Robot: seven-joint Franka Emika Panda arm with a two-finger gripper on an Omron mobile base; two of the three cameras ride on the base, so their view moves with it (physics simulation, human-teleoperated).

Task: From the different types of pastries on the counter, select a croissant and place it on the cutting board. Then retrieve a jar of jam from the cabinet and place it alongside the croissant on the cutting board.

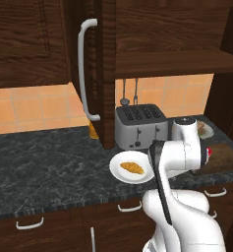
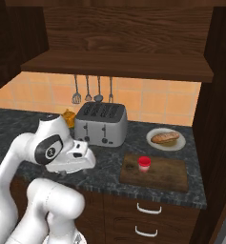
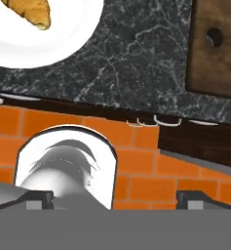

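I see the croissant (image 3: 31, 12) on its plate (image 3: 63, 44) near the table's front edge, beyond my tool (image 3: 114, 197), which looks released and empty.

The golden-orange croissant (image 1: 131, 168) lay on a round white plate (image 1: 119, 162) near the front edge of the black marbled bench (image 1: 49, 162). The longer brownish pastry (image 2: 165, 137) sat on its own white plate (image 2: 152, 133) toward the back wall. In front of that plate lay the dark brown cutting board (image 2: 164, 174), flat on the bench, and the small red-lidded jar of jam (image 2: 144, 164) stood upright on the board's left half. The wall cabinet (image 1: 29, 44) hung above, its door (image 1: 96, 69) with the curved white handle (image 1: 83, 69) swung open.
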